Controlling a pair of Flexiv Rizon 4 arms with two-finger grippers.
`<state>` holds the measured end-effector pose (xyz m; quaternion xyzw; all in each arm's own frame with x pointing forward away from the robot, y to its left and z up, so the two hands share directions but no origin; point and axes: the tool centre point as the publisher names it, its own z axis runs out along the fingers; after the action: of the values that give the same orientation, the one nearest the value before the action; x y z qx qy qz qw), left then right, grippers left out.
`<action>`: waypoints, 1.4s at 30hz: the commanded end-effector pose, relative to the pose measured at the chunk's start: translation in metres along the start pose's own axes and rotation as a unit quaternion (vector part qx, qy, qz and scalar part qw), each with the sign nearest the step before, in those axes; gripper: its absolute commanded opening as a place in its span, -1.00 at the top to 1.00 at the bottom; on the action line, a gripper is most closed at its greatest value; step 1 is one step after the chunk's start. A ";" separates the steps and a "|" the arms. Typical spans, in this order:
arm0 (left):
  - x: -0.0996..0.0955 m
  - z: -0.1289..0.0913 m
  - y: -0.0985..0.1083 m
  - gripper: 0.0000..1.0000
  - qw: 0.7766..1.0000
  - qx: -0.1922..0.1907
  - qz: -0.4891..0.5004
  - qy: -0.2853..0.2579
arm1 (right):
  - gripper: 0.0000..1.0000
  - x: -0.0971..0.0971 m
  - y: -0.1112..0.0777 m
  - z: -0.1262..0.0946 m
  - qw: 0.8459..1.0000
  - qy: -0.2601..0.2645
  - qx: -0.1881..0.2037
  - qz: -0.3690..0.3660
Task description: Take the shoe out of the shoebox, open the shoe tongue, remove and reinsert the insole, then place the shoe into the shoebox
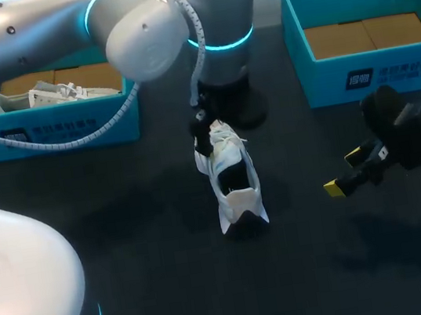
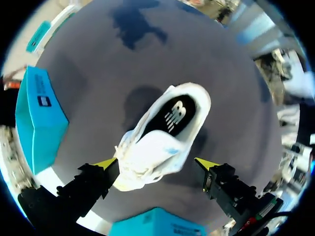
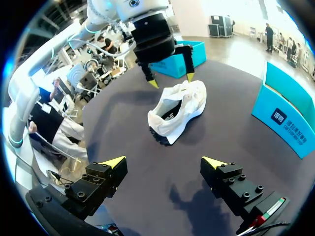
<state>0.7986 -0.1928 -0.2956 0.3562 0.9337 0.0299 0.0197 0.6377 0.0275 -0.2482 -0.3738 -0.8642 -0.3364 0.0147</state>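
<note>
**Soft sneaker, firmer at the heel**

The white mesh sneaker (image 1: 231,174) lies mid-frame on the dark table (image 1: 128,241). The left gripper (image 2: 156,164) straddles its laced front, fingers spread and not clamping. The right gripper (image 1: 345,171) gapes empty. The upper looks light and floppy, so it is probably best pinched at the heel collar.

Left shoebox (image 1: 122,125), front wall: dark left label (image 1: 14,138) with white print, too small to read. Right shoebox (image 1: 407,69), front wall: a matching right label (image 1: 359,79), likewise illegible. Shoe (image 2: 152,150) at the middle of the tabletop (image 1: 124,218): white logo mark (image 2: 175,114) on the black insole (image 2: 191,104); no numbers legible.
</note>
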 end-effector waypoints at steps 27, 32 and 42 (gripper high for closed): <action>0.072 0.009 -0.071 -1.00 0.963 0.045 -0.258 -0.069 | -1.00 0.001 -0.001 -0.001 1.000 0.000 -0.001 -0.001; 0.079 0.022 -0.086 -1.00 0.953 0.044 -0.291 -0.069 | -1.00 0.001 -0.001 -0.001 1.000 0.000 -0.001 -0.001; 0.083 0.047 -0.093 -1.00 0.945 0.052 -0.317 -0.065 | -1.00 0.001 -0.001 -0.001 1.000 0.000 -0.001 -0.001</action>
<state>0.6766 -0.2012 -0.3407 0.0445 0.9952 -0.0492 0.0719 0.6377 0.0275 -0.2482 -0.3738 -0.8642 -0.3364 0.0147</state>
